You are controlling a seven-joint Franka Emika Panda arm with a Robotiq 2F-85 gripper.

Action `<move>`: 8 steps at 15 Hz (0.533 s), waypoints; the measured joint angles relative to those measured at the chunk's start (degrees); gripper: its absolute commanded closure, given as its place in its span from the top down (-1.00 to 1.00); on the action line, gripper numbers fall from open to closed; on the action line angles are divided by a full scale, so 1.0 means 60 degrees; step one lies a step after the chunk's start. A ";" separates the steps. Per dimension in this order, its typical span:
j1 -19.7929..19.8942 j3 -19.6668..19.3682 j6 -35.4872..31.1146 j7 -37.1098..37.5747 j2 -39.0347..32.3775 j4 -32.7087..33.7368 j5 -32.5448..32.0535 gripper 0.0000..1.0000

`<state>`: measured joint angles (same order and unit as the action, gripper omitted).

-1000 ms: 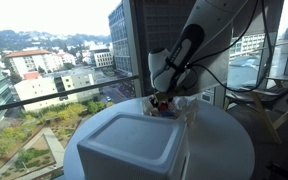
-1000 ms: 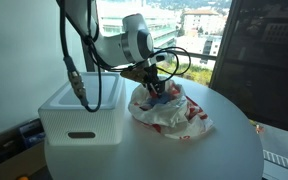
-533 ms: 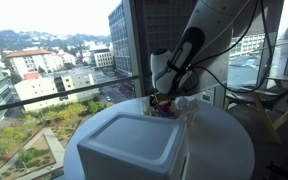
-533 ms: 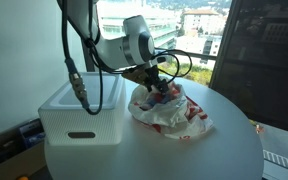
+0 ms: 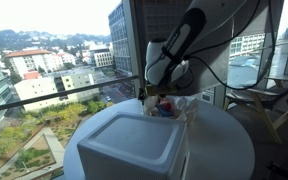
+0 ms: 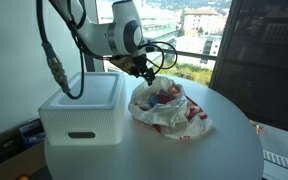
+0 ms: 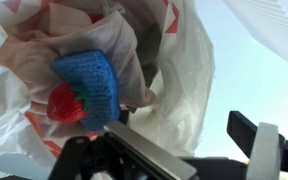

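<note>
A crumpled white plastic bag with red print lies on the round white table. Inside it I see a blue knitted item and a red strawberry-like toy. My gripper hangs just above the bag's left edge, open and empty. In the wrist view the gripper shows wide-apart jaws with only bag and table between them. In an exterior view the gripper sits behind the white box, above the bag.
A white rectangular lidded box stands on the table beside the bag, also near the camera as the box. Large windows surround the table. A cable loops down from the arm over the box.
The jaws have opened wide and the gripper has risen off the bag, moving toward the box. The bag's contents stay inside the bag.
</note>
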<state>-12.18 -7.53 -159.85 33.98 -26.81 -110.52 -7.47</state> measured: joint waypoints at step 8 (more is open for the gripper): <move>0.0061 0.0383 -0.0069 -0.0264 -0.0992 0.0842 0.0824 1.00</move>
<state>-11.81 -5.23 -160.27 32.40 -32.76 -105.47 -2.52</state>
